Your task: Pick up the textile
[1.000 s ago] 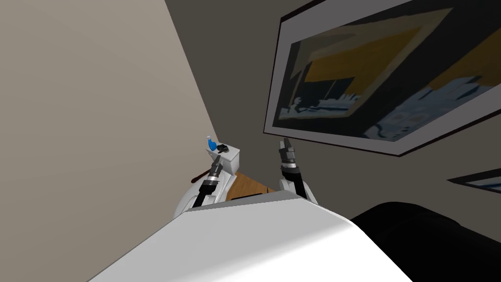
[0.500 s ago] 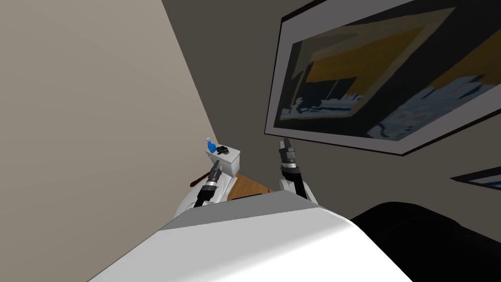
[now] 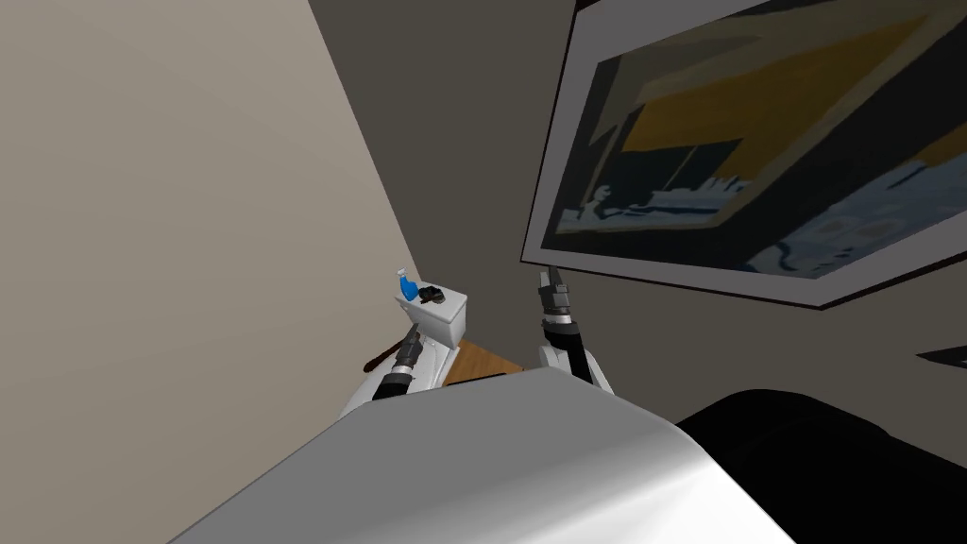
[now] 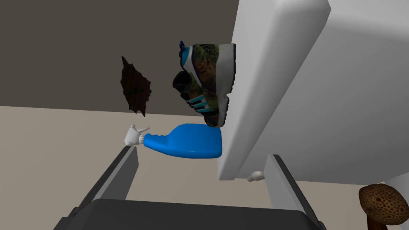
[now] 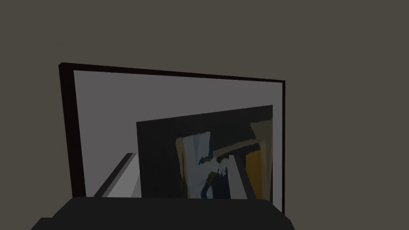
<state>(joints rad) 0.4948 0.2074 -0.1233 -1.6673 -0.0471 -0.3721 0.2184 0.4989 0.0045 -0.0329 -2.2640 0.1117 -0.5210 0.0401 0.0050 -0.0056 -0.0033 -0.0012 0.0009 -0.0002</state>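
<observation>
A white toilet tank stands in the corner. On its lid sit a blue bottle and a dark camouflage shoe. In the left wrist view the shoe and the blue bottle stand side by side on the tank. A dark brown ragged piece, perhaps the textile, shows beyond them against the dark wall; I cannot tell what it rests on. My left gripper is open, short of the tank and touching nothing. My right gripper is raised beside it, open.
A brown stick with a knobbed end leans beside the toilet. A beige wall lies to the left and a dark wall with a large framed picture lies behind. A strip of wooden floor shows by the toilet.
My left gripper has drawn back a little from the tank toward my body. The head view has shifted slightly. The right arm has stayed put.
</observation>
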